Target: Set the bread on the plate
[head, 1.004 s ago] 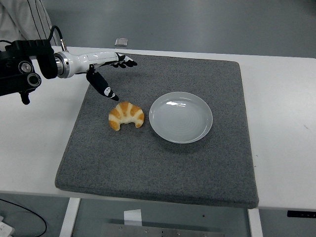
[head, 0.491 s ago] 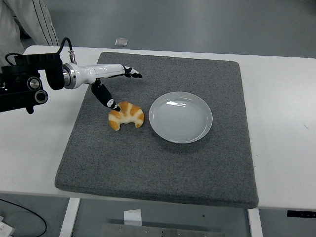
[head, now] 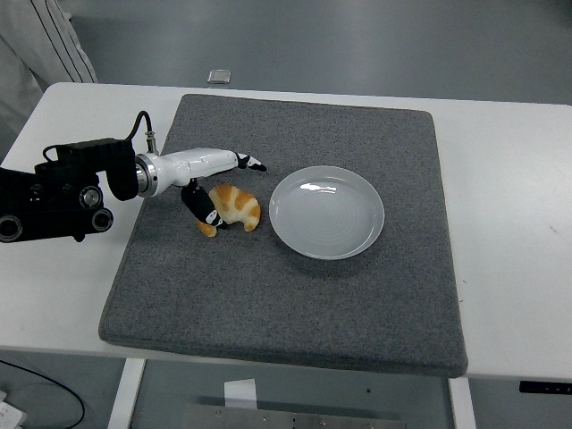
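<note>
I am seeing the left robot hand [head: 219, 186] spread open around the bread [head: 231, 208], thumb touching it. The bread is lying on the grey mat [head: 286, 295] mid-worktop, just left of the white plate [head: 327, 212], nothing between them.

A white surface [head: 518, 223] carries a grey felt mat [head: 295, 295]; behind it lies a smooth grey floor [head: 357, 45]
</note>
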{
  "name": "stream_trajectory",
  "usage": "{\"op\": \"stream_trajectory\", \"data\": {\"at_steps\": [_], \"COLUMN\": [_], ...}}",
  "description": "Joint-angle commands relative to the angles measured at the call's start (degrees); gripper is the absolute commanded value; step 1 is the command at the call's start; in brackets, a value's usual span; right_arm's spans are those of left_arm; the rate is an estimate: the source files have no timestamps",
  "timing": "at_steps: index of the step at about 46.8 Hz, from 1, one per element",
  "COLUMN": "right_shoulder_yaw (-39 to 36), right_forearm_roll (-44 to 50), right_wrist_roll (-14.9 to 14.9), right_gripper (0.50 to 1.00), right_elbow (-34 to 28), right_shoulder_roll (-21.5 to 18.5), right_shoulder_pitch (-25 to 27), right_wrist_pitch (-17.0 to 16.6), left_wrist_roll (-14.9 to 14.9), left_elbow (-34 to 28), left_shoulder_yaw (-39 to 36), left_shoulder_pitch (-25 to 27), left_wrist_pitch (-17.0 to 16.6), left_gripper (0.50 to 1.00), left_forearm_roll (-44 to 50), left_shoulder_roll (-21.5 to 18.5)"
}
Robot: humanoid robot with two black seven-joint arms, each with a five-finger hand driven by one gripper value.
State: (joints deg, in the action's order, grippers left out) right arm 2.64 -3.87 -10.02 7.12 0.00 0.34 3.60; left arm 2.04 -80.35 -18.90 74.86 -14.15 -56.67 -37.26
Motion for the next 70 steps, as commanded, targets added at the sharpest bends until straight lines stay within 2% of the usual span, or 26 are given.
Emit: {"op": "stream_trajectory", "data": {"at_steps": [1, 24, 47, 52, 56, 66, 70], "right_shoulder_yaw": [0.00, 0.00, 0.00, 0.00, 0.00, 0.00, 0.00], "right_forearm_roll": [0.00, 0.00, 0.00, 0.00, 0.00, 0.00, 0.00], "right_wrist_roll": [-0.08, -0.08, 0.00, -0.08, 0.00, 0.00, 0.00], "right_gripper": [0.932, 0.932, 0.932, 0.932, 0.932, 0.932, 0.932], "right_elbow": [0.00, 0.00, 0.00, 0.00, 0.00, 0.00, 0.00], "right_shoulder_roll": [0.00, 0.00, 0.00, 0.00, 0.00, 0.00, 0.00], "right_shoulder_pitch": [0.01, 0.01, 0.01, 0.01, 0.01, 0.01, 0.01], "right_wrist_pitch": [0.00, 0.00, 0.00, 0.00, 0.00, 0.00, 0.00], "left_wrist_roll": [-0.02, -0.02, 0.06, 0.06, 0.06, 0.33, 1.03], "left_elbow": [0.55, 4.06, 4.50, 4.50, 4.50, 4.50, 4.50], "left_shoulder_yaw": [0.01, 0.01, -0.08, -0.61, -1.13, -1.84, -1.84], "left_shoulder_pitch": [-0.68, -2.62, -3.06, -2.97, -3.06, -2.97, -2.97], "left_wrist_pitch": [-1.67, -2.46, -2.37, -2.29, -2.29, -2.29, -2.29], "left_gripper": [0.994, 0.994, 0.956, 0.930, 0.885, 0.709, 0.705], "left_forearm_roll": [-0.46, -0.72, -1.25, -1.60, -1.69, -2.04, -2.13], "left_shoulder_roll": [0.61, 3.07, 3.07, 3.15, 3.15, 2.98, 2.98]}}
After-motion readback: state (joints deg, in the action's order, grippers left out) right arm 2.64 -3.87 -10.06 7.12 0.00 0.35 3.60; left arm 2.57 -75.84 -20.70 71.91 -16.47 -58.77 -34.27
